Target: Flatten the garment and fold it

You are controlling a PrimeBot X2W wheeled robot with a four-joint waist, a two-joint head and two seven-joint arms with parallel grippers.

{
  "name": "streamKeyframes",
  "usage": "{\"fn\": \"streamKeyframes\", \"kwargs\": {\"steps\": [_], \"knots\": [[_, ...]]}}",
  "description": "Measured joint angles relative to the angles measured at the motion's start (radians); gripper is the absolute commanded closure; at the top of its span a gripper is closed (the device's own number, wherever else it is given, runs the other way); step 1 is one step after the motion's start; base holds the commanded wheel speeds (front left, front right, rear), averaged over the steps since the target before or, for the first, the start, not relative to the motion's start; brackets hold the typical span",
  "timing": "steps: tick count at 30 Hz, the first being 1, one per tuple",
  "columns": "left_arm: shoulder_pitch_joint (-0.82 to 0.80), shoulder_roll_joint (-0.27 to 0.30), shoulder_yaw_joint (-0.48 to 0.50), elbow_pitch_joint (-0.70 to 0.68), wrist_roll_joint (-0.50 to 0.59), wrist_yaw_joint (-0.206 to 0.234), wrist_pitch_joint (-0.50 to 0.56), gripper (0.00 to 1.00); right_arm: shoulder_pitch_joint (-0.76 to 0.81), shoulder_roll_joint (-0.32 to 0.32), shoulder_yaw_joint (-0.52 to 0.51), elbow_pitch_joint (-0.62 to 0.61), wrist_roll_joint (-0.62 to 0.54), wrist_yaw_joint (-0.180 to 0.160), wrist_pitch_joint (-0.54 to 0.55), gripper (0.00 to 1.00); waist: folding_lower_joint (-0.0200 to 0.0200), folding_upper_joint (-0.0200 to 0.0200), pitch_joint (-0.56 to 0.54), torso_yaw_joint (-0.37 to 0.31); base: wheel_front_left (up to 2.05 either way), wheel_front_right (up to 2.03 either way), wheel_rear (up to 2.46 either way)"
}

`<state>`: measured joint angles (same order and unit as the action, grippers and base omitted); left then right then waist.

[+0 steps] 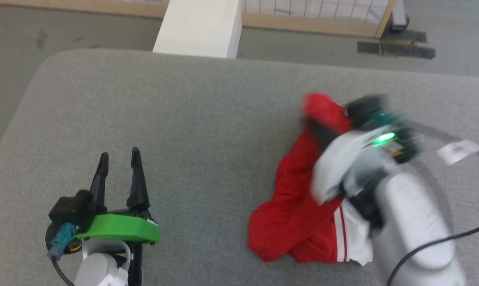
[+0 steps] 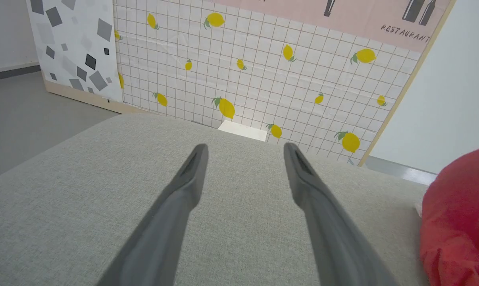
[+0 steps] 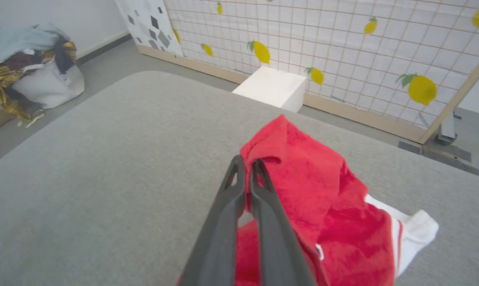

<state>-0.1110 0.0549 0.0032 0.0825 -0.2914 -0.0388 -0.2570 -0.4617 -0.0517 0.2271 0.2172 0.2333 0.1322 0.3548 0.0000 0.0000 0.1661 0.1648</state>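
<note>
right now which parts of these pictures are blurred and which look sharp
Right wrist view: mostly crisp, the right gripper shut on the red jersey shirt with white sleeves. Head view: its pale forearm is smeared by motion, the left gripper sharp and open. Left wrist view: the dark fingers look soft, the lemon-print wall clear.

Blurred right pincer (image 1: 314, 125); garment (image 1: 291, 198) partly hidden beneath it

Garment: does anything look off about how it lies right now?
Yes. The garment is a crumpled heap on the gray table, nowhere near flat, one white sleeve sticking out; the right end effector pinches a raised red fold.
</note>
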Motion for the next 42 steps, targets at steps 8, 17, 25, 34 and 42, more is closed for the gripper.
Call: {"fn": "streamKeyframes", "kwargs": {"steps": [8,17,25,34,42], "knots": [[0.009,-0.001,-0.004,0.02,0.0,-0.017,0.0,0.0,0.187,0.002,0.409,-0.104,0.059,0.0,0.132,1.0,0.0,0.0,-0.068,-0.01,0.0,0.0,0.0],[0.042,-0.001,-0.012,0.035,-0.001,-0.022,0.0,0.0,0.297,0.003,0.459,-0.105,0.104,0.0,0.147,0.0,0.0,0.0,-0.091,-0.002,0.0,0.0,0.0],[0.046,-0.001,-0.069,0.051,-0.001,-0.032,0.0,0.0,0.354,0.002,0.032,-0.279,0.046,0.0,-0.21,0.0,0.0,0.0,-0.102,-0.046,0.0,0.0,0.0],[-0.159,-0.003,-0.276,0.164,-0.018,-0.038,0.042,0.0,0.417,0.001,-0.24,-0.259,-0.058,0.0,-0.337,0.0,0.0,0.0,-0.076,-0.154,0.0,0.0,0.0],[-0.439,-0.006,-0.417,0.352,-0.117,0.028,0.274,0.0,0.407,0.001,-0.26,-0.212,-0.027,0.0,-0.392,0.0,0.0,0.0,-0.004,-0.271,0.0,0.0,0.0]]}}
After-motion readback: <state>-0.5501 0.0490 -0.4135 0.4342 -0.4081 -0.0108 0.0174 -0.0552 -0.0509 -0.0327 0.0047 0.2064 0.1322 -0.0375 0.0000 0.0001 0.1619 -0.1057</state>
